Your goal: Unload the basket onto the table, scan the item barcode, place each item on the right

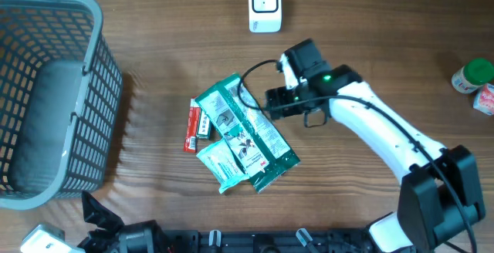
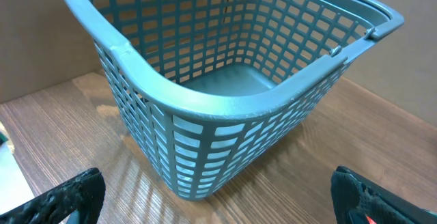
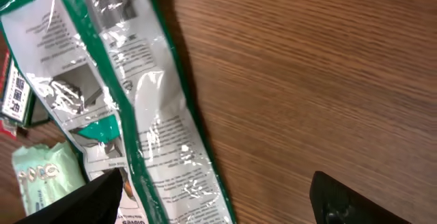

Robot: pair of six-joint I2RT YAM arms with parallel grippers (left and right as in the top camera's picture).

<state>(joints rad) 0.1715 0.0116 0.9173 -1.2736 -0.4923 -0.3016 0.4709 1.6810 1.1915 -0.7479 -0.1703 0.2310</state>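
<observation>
**Fingers spread, packet flat on the table**

Right gripper [image 3: 212,186] shows in its wrist view only as two black tips cut off by the bottom edge. They stand wide apart with nothing clamped between them. From overhead the same gripper [image 1: 272,102] sits at the packet's right edge, and whether it touches the film cannot be told.

The packet [image 1: 245,133] is the item with the barcode. It is a long, glossy green-and-white plastic sleeve, crinkled and catching glare, lying at a slant in the middle of the wooden table [image 1: 370,21]. Its print is too small and shiny to read, but a barcode shows at its upper end.

A pale green pouch [image 1: 222,163] is tucked partly under its lower end, and a small red box [image 1: 191,128] lies just beside its left edge.

The scanner [image 1: 264,6], a white rounded block with a dark window, stands well apart at the far edge.

Left gripper [image 2: 218,200] is likewise fully spread and empty, its dark tips clipped at the frame corners. It faces a grey-blue plastic lattice basket [image 2: 205,108].

A green-capped container [image 1: 472,75] is cut off at the right edge.
</observation>
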